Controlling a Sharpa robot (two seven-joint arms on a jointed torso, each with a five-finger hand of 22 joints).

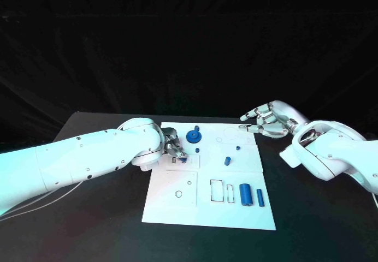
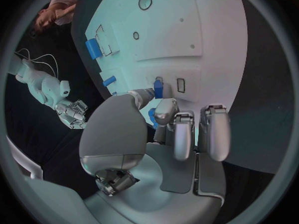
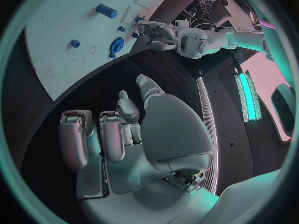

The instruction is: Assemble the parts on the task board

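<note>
Two robot hands sit at the board (image 1: pixel 236 213) on the tabletop (image 1: pixel 102 218). Left robot hand (image 1: pixel 173 148) pinches a small blue part (image 2: pixel 158 89) at the board's left middle. Right robot hand (image 1: pixel 266 121) hovers off the board's far right corner, fingers apart, holding nothing. Two blue cylinders (image 1: pixel 246 194) lie near the front right.

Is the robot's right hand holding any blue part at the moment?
No, the right hand hovers open past the task board's far right corner, fingers empty.
</note>
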